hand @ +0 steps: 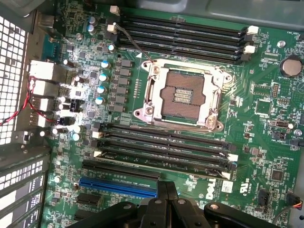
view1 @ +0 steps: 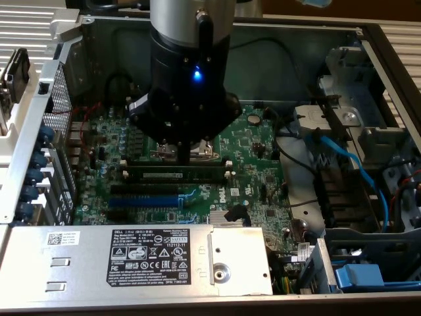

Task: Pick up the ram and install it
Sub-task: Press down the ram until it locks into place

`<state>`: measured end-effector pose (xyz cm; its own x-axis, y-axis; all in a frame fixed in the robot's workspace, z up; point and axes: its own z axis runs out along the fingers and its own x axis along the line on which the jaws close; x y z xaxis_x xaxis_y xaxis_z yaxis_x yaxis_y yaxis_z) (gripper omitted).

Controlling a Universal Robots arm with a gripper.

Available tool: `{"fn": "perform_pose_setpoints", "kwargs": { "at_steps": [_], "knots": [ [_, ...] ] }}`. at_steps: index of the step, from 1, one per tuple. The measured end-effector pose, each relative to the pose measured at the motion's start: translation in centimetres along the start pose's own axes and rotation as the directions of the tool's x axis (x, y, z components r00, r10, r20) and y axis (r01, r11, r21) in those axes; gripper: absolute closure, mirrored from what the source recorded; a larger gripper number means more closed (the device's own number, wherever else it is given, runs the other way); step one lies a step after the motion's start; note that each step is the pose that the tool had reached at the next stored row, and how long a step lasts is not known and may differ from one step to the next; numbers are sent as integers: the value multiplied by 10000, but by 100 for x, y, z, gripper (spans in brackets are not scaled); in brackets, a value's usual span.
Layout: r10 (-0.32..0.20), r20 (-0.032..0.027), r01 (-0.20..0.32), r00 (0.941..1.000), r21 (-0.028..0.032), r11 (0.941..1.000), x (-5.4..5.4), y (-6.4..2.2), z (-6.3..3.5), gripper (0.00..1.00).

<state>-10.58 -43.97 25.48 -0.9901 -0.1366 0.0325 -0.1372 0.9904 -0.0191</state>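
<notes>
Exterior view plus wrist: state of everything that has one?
ram: standing in a memory slot, not held; can't tell if latched.
gripper: shut, empty, above the board.
CPU socket: bare, no cooler.
blue slot: empty.

claw (view1: 183,155): closed, over motherboard (view1: 256,164) | ram (view1: 174,175): seated in slot

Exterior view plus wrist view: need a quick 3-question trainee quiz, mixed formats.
1. True or false: the gripper is shut.
2. The ram is: A) clamped in the gripper, B) standing on edge on the motherboard, C) lying outside the case.
3. Fill in: the long coloured expansion slot is ___.
Key: 1 true; 2 B; 3 blue.
</notes>
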Motion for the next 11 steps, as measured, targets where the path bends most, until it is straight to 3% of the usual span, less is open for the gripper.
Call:
{"fn": "perform_pose_setpoints", "kwargs": {
  "at_steps": [11],
  "knots": [
    [191,-4,-191,9998,-6,9998,-25,-4,-1,90]
  ]
}}
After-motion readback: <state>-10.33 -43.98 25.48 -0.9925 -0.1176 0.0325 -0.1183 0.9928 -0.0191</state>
